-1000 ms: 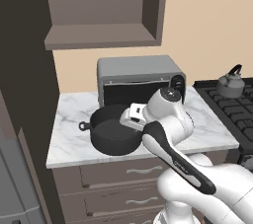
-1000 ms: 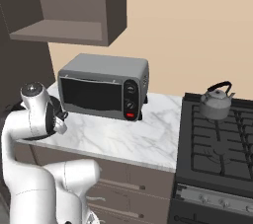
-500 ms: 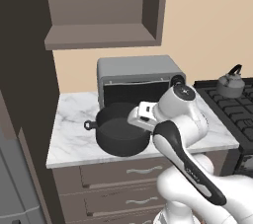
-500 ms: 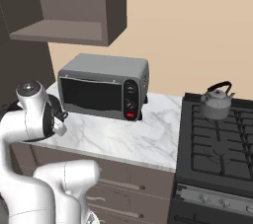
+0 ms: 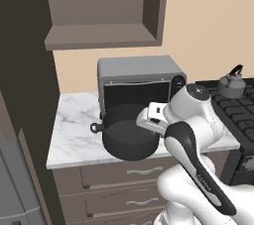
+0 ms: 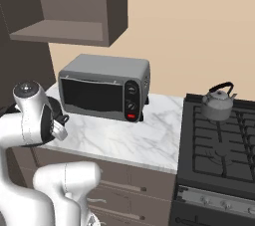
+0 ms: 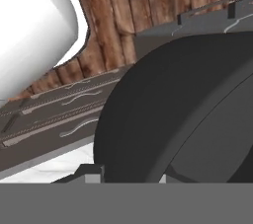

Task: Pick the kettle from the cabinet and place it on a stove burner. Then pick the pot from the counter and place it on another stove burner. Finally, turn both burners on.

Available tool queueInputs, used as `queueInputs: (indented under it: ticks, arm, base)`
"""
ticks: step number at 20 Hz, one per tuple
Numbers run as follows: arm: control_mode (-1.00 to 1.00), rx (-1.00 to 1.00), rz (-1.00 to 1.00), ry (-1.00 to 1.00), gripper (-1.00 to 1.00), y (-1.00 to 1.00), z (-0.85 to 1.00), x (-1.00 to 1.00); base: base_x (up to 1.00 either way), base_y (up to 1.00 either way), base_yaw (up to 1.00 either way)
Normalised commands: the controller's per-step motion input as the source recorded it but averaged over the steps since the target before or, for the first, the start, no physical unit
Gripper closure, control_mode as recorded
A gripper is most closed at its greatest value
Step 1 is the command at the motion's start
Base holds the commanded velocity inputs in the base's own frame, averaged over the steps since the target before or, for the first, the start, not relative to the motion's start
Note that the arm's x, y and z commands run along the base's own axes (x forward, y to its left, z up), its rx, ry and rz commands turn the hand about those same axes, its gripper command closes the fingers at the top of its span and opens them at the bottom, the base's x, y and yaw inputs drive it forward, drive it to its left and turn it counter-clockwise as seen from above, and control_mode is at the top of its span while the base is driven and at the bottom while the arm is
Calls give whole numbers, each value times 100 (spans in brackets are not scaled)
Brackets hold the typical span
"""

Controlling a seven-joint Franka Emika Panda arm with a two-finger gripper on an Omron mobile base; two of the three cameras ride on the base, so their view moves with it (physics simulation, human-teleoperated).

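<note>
Pincer clamped on pot rim; pot held off the bench.

The pincer [image 5: 151, 120] is seen closed onto the right rim of the pot [image 5: 126, 137], a wide dark grey vessel with a small loop handle on its far left side; in the hand view the pot [image 7: 188, 114] is seen close against the fingertips. The pot is carried tilted, over the front edge of the white marble bench [image 5: 74, 130]. Just behind the pincer a grey toaster oven [image 5: 139, 78] is stood on the bench. Well off to the right, the kettle [image 6: 217, 103] is set on a rear burner of the black stove [image 6: 219, 145]. Above, an open brown cabinet [image 5: 99, 11] is hung on the wall.
</note>
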Motion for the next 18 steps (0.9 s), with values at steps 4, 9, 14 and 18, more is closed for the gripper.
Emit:
queueInputs:
  ticks: [4, 9, 14, 18]
  arm:
    - [-100, 0, 0, 0, 100, -5, 16, -20]
    - [-100, 0, -1, 2, 100, 1, 1, 0]
    - [100, 0, 0, 0, 100, 0, 0, 0]
    - [100, 0, 0, 0, 100, 0, 0, 0]
  base:
    - [0, 0, 0]
    - [0, 0, 0]
    - [-3, 0, 0]
    - [-28, -18, -3]
